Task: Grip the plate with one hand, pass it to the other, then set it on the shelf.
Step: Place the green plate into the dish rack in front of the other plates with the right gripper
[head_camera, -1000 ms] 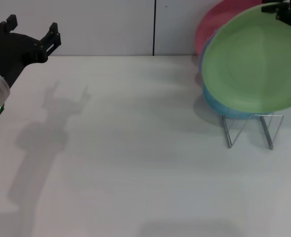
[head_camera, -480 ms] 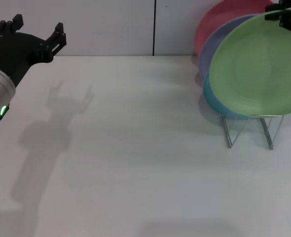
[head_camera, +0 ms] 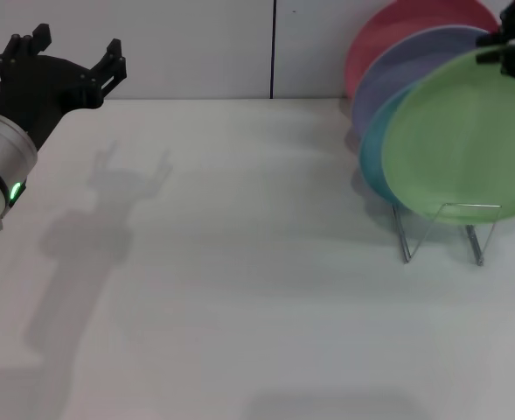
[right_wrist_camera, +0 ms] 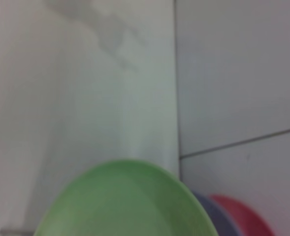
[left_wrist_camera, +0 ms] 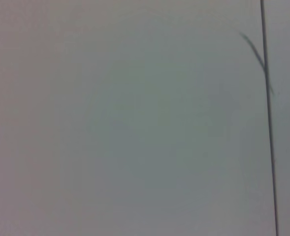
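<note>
The light green plate stands nearly upright at the right of the head view, in front of other plates. Its lower rim is down at the wire loops of the silver shelf; whether it rests there I cannot tell. My right gripper is shut on the plate's top rim at the frame's edge. The right wrist view shows the green plate from above. My left gripper hangs open and empty over the table's far left, well away from the plate.
Behind the green plate, a teal plate, a lavender plate and a pink plate lean in the shelf against the back wall. The white table spreads to the left and front.
The right gripper has carried the green plate to the right and down, closer to the shelf and the stacked plates. The left gripper has drifted slightly to the right.
</note>
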Robot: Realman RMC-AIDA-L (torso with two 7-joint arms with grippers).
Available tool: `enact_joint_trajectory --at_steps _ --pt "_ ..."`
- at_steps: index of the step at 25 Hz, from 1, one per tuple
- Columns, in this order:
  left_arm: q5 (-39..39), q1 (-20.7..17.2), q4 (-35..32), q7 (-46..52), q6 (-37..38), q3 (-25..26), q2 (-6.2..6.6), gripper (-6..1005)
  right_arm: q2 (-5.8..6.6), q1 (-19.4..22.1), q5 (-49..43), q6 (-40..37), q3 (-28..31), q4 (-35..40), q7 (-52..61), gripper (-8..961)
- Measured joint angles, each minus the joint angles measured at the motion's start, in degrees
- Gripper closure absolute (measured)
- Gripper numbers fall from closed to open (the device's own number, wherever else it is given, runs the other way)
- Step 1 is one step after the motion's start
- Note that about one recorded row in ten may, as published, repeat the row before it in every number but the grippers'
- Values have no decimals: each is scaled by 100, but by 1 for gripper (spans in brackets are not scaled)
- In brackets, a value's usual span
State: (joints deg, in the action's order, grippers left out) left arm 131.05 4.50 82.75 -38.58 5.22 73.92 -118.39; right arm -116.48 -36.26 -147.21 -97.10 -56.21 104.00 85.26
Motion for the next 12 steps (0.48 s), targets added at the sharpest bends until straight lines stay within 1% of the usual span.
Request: enact_joint_trajectory --at_steps 5,9,12 --pt "-1 113 -40 34 -18 11 5 133 -44 98 -430 -18 -295 73 236 796" --pt "-1 161 -68 40 -21 16 7 133 -72 156 -356 -118 -318 232 325 786" --pt "-1 198 -72 43 -26 23 13 133 -100 180 -29 -505 -297 571 529 673"
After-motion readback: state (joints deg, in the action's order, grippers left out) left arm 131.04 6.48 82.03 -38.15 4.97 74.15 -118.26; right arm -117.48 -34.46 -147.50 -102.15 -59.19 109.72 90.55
